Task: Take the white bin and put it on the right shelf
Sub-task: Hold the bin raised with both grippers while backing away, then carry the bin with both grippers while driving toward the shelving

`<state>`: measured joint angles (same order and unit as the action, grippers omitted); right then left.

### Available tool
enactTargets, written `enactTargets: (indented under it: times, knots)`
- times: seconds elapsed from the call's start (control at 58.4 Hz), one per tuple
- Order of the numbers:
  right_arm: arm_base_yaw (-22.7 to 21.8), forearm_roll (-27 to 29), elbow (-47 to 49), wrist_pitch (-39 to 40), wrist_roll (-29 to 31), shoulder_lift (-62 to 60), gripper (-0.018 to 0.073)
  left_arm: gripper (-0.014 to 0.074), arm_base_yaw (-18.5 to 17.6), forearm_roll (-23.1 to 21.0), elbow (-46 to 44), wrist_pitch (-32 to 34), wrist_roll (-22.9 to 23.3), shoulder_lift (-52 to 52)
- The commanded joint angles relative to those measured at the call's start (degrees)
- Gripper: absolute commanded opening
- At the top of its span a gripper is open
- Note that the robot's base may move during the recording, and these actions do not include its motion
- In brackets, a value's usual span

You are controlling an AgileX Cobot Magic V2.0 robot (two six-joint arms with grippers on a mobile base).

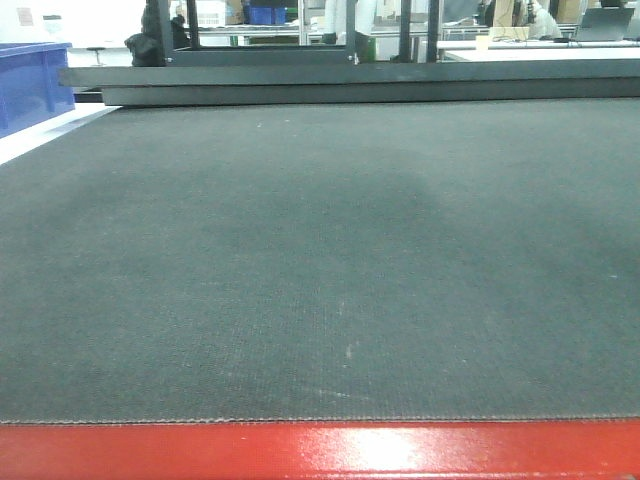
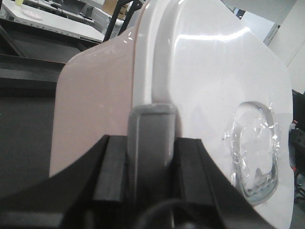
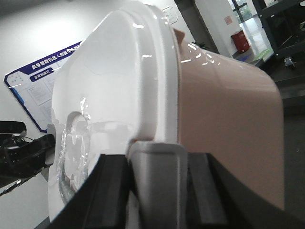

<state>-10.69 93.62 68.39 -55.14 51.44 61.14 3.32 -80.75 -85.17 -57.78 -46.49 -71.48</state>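
Both pincers, left gripper (image 2: 151,160) and right gripper (image 3: 159,183), are clenched on grey clips (image 2: 151,129) at opposite ends of the white bin (image 2: 205,71), whose long axis spans between them, clear of the dark mat (image 1: 320,260), right shelf unseen.

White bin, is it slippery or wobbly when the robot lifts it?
Probably slippery: the white bin has a glossy lid with bright glare. Probably stiff: its walls hold shape with jaws pinching only the grey latch at each end. It might tilt, being held just there.
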Motion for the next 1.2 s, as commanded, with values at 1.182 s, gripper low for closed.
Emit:
enactTargets:
  times: [1.182]
  knots:
    - [2.2, 5.1, 2.1, -15.7, 1.4, -1.9, 0.0059, -0.012, -2.7, -5.7, -1.9, -18.4, -1.8, 2.2]
